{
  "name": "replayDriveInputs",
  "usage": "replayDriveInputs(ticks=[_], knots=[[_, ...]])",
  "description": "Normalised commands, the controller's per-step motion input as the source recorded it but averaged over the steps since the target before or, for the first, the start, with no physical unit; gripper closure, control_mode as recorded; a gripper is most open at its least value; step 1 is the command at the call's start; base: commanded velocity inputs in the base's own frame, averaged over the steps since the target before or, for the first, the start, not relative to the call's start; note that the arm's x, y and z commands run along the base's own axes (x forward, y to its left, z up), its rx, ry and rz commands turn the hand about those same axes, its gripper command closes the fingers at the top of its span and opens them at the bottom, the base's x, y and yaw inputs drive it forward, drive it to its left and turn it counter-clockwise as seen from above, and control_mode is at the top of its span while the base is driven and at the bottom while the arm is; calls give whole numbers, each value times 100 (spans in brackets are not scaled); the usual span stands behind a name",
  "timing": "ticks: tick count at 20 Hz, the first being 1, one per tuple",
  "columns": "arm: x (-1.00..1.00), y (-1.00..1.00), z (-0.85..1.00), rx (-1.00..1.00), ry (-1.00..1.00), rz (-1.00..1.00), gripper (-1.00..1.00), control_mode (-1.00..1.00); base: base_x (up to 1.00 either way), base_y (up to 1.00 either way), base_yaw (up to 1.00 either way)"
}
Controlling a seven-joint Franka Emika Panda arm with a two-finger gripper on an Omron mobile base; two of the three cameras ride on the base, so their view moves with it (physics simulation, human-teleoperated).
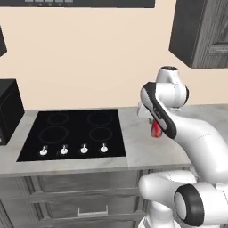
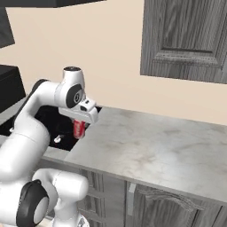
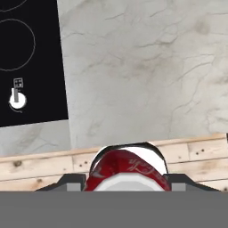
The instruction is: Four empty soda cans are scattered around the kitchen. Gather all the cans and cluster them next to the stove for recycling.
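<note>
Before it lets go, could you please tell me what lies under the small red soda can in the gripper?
Under the small red soda can is grey marble counter, beside the flat black glass stove. The spot directly below is covered by the can itself.

Red soda can (image 3: 127,171) clamped in tool (image 3: 127,181), marble counter (image 3: 142,67), stove (image 3: 29,58) beside

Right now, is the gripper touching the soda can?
Touching. In the hand view the gripper has its fingers pressed against both sides of the red soda can, held above the counter.

Claw (image 3: 127,183) clamped, arm bent low.
</note>
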Motion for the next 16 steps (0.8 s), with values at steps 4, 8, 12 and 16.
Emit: replayDriveInputs(ticks=[4,8,12,16], knots=[[39,10,-12,0,-2,3,100,-100,0,0,0],[43,13,-16,0,0,4,100,-100,0,0,0],[42,4,-21,0,0,3,100,-100,0,0,0],[36,0,-34,0,0,2,100,-100,0,0,0]])
